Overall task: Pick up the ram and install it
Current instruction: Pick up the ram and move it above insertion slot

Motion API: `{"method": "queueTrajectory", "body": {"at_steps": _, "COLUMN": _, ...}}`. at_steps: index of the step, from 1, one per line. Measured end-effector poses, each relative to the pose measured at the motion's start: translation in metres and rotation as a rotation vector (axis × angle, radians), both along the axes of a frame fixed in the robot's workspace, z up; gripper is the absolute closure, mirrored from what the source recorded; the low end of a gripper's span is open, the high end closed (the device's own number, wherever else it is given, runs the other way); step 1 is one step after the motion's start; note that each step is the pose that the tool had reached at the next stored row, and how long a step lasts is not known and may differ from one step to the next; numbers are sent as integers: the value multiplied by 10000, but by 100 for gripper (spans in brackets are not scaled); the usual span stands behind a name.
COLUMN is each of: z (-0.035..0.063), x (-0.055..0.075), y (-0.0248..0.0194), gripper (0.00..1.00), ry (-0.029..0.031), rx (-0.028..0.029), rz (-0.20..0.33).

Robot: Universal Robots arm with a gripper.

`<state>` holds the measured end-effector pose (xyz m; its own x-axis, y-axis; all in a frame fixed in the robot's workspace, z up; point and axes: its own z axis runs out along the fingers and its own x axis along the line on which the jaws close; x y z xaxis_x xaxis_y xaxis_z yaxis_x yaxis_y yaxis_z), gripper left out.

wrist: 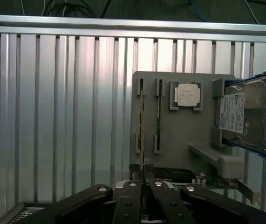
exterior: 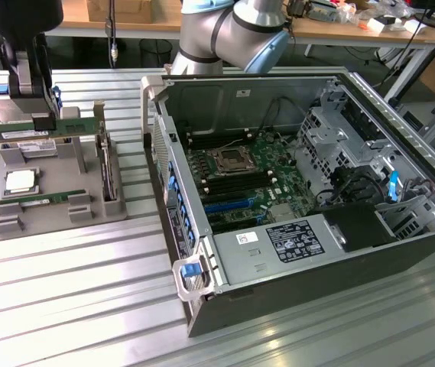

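gripper (exterior: 43,121) — clamped on ram (exterior: 3,131) | ram between jaws — over grey tray (exterior: 49,222)

Arm (exterior: 228,30), top centre of the exterior view: smooth silver-grey cylindrical joint housings and two rounded pale blue end caps (exterior: 269,47). Upper left of the same frame: bulky black housing (exterior: 14,15) with grey metal below it. Gripper (wrist: 144,186), wrist view: matte black linkage bars (wrist: 76,200) on each side, bright silver round pins (wrist: 103,189) at the pivots, narrow black inner fingers (wrist: 128,205).
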<state>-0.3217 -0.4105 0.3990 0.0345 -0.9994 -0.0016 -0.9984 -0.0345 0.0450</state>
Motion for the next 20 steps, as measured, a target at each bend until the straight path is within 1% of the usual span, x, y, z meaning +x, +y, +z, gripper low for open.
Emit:
{"method": "queueTrajectory", "body": {"at_steps": 11, "z": 0, "x": 44, "y": 0, "gripper": 87, "ry": 1, "rx": -57, "rz": 0}}
{"method": "queueTrajectory", "body": {"at_steps": 20, "z": 0, "x": 122, "y": 0, "gripper": 87, "ry": 1, "rx": -150, "rz": 0}}
